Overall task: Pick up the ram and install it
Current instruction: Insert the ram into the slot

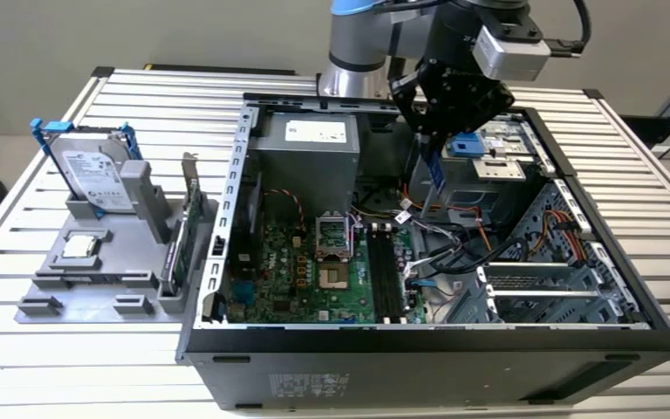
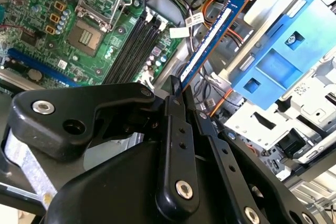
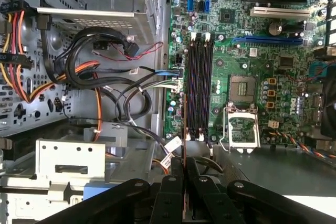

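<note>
This looks like a robot lab or workshop. An open computer case [image 1: 428, 262] lies on a desk [image 1: 649, 166] made of silver metal slats (the kind used for test rigs). A robot arm [image 1: 365, 44] stands at the back, and a gray holder [image 1: 102, 262] keeps spare computer parts lined up.

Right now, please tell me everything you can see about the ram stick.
The ram is a thin, long, narrow blue circuit-board stick with a pale label on its face and a row of contacts along one long edge. The gripper is shut on one of its ends, so the stick juts out from the fingertips. In the exterior view it hangs roughly upright above the open computer case, not yet seated. In the first wrist view it appears edge-on, beside the black memory slots.
</note>
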`<state>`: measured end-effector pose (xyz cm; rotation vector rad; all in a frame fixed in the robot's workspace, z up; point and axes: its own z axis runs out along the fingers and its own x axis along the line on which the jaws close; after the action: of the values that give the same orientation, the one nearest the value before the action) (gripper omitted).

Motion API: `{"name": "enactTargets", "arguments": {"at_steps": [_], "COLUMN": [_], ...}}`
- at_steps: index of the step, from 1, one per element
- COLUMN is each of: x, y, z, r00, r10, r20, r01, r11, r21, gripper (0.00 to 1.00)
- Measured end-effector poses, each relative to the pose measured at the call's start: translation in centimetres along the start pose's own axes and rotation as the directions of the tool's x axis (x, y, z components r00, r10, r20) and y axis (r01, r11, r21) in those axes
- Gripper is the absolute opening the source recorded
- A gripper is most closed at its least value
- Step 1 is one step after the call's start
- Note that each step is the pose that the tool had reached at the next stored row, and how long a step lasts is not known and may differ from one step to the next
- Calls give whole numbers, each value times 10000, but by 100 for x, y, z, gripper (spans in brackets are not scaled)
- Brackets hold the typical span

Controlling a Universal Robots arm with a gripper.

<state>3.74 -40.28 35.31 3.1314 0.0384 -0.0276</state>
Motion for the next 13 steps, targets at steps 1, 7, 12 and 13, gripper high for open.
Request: {"name": "enactTargets", "arguments": {"at_steps": [1,7,12,13], "x": [0,1,1,1], "y": [0,-1,0,-1], "z": [2,27,39,42], "r00": [10000,10000,10000,10000], "r10": [0,0,0,0], "r20": [0,0,0,0], "r01": [0,0,0,0], "r11": [10000,10000,10000,10000], "r21": [0,-1,-2,0], "gripper": [0,0,0,0]}}
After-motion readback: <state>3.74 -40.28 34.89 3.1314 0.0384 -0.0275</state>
